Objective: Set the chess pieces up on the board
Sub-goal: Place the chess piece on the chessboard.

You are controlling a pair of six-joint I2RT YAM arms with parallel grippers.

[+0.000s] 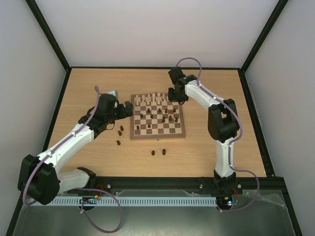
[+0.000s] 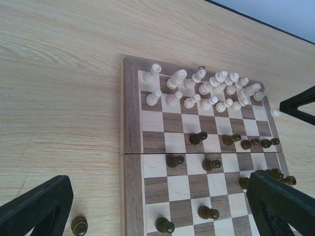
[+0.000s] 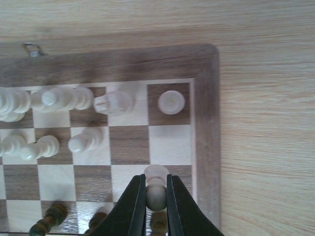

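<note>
The board point(image 1: 133, 135) lies mid-table, with cream pieces point(image 1: 152, 98) along its far rows and dark pieces point(image 1: 165, 119) scattered on the middle squares. My right gripper point(image 1: 176, 98) is at the board's far right corner, shut on a cream pawn point(image 3: 156, 189) held just above the squares near the right border point(image 3: 205, 147). A cream piece point(image 3: 171, 102) stands on the corner square. My left gripper point(image 1: 129, 110) is open and empty at the board's left edge point(image 2: 132, 147); its fingers point(image 2: 37, 209) hang well above the table.
Several dark pieces lie off the board: two left of it point(image 1: 119, 131), one lower point(image 1: 118, 143), and two in front of it point(image 1: 158, 152). One shows in the left wrist view point(image 2: 79, 225). Black frame rails edge the table.
</note>
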